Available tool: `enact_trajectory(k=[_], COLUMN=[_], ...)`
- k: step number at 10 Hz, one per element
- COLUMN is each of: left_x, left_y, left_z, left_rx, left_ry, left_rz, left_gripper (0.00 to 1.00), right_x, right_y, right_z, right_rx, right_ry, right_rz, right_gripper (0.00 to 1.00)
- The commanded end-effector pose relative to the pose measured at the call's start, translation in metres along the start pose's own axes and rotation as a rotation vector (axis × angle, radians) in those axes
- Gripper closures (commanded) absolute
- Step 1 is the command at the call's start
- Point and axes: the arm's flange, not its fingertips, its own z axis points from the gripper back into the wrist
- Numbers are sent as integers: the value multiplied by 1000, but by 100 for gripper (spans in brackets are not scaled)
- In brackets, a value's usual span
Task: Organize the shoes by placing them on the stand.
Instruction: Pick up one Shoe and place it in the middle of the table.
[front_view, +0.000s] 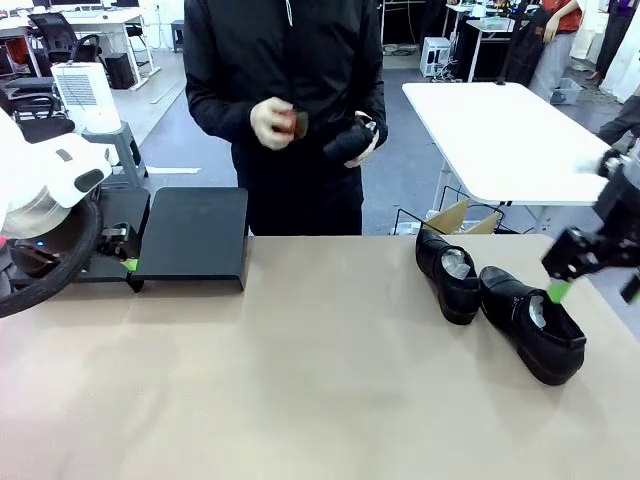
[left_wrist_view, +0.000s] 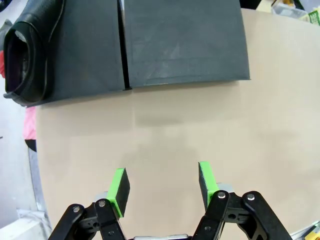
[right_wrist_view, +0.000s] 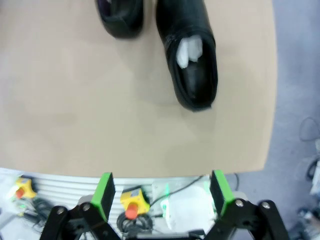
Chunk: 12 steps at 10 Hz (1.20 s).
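Note:
Two black shoes lie on the table at the right, one (front_view: 450, 275) nearer the middle and one (front_view: 535, 325) beside it. My right gripper (front_view: 595, 290) hovers open just right of them; in the right wrist view it (right_wrist_view: 162, 192) hangs over the table's edge, with the nearer shoe (right_wrist_view: 192, 55) and the other shoe (right_wrist_view: 122, 17) ahead. The black stand (front_view: 195, 235) sits at the far left. My left gripper (front_view: 128, 265) is low by its front, open (left_wrist_view: 162, 185) and holding nothing. A shoe (left_wrist_view: 25, 55) rests on the left part of the stand (left_wrist_view: 185, 40). The person holds another shoe (front_view: 350, 140).
The person stands at the far side with a reddish-brown brush (front_view: 293, 122) in the other hand. A white table (front_view: 500, 130) and a cardboard box (front_view: 455, 215) are behind on the right. Red-buttoned boxes (right_wrist_view: 132, 205) lie below the table's edge.

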Motion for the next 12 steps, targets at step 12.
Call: enact_trajectory(k=[12], left_x=[1], left_y=[2], left_z=[-1], left_rx=[-8], left_ry=[-4], left_rz=[-7], left_gripper=[28], right_x=[150], right_y=[87], right_z=[-68], right_rx=[2], right_ry=[-55], right_rz=[9], right_gripper=[0])
